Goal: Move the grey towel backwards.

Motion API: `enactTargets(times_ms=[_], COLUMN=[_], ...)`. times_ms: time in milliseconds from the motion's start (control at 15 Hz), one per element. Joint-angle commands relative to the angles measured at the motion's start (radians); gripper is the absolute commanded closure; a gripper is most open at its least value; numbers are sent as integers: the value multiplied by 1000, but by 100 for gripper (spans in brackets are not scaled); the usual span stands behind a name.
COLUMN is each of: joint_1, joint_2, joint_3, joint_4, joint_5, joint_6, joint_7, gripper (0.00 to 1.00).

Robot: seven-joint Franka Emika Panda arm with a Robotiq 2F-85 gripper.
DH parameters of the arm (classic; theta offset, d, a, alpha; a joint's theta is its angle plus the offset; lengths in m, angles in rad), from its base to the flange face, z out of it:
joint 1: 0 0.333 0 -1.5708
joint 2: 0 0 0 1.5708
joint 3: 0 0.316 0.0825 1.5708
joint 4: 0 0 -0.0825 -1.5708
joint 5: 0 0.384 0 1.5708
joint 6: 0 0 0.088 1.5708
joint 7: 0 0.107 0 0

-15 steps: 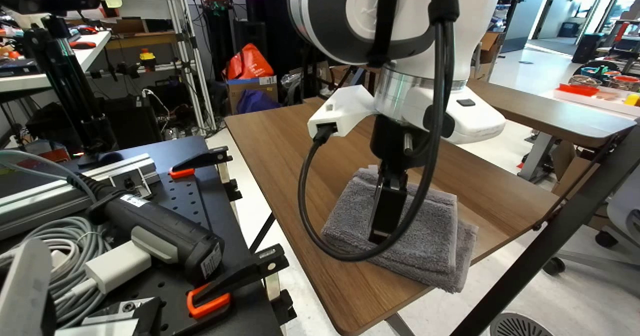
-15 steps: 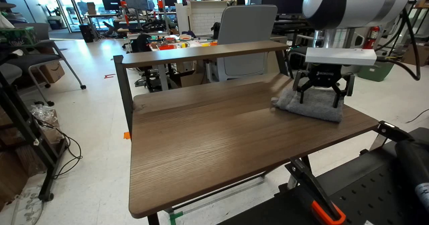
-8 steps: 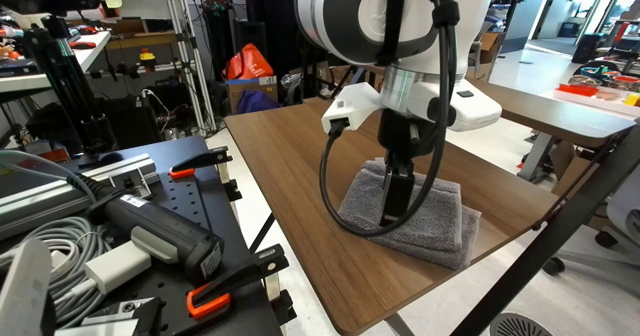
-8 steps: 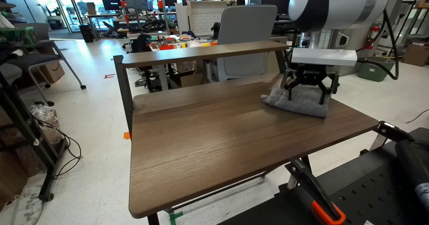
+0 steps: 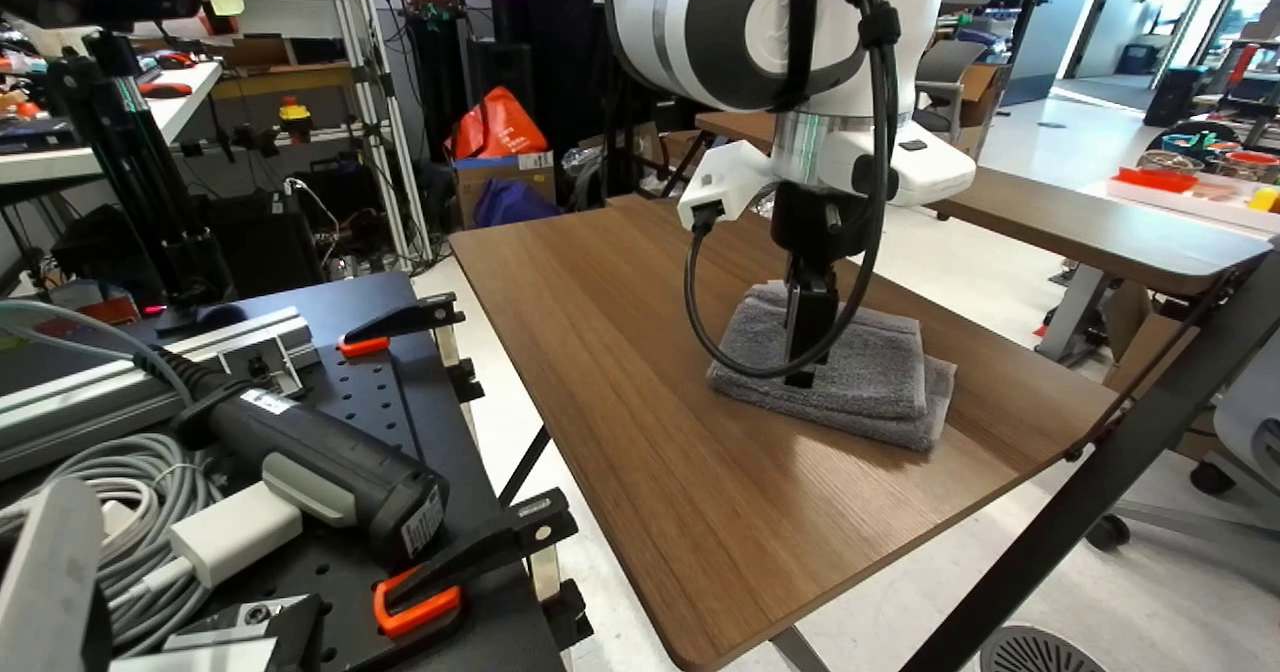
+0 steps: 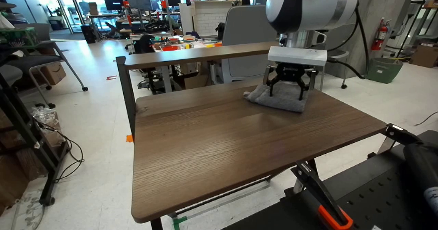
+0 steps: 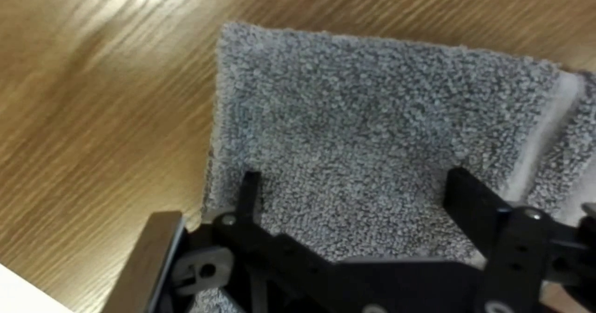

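Grey towel [image 5: 868, 377]: laid folded and flat on the brown table [image 5: 600, 382]; stacked layers seen along its edge in an exterior view, with wood shown in front and to both sides.
Towel close up: fuzzy pile; a corner and a straight edge set against the wood in the wrist view; a pale border strip [image 7: 542, 136] seen just outside a finger.
Gripper [image 6: 286, 97]: pointed down over the towel, claw spread wide — fingers [image 7: 249, 194] held well apart, grey pile seen between them.
Fingertips: set low at the towel's top face; how firmly it is pressed cannot be told.
Arm [image 6: 313, 7]: held above the table, a white casing [image 6: 297, 56] mounted over the gripper.
Black cable [image 5: 765, 372]: looped from the casing, hung across gripper and towel as seen in an exterior view.
Raised shelf [image 6: 205, 54]: seen along the table's far side.
Black bench [image 5: 385, 402]: placed beside the table — orange-trimmed clamps [image 5: 490, 544] fixed at its edge.
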Motion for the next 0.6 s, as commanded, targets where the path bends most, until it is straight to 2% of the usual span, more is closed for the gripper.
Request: enactTargets(times_ms=[0, 533], joint_1=[36, 90], joint_2=[67, 106], joint_3=[-6, 4], joint_4=[110, 166], joint_5=[14, 5], joint_6=[-23, -25], joint_7=[33, 45], gripper=[0, 0])
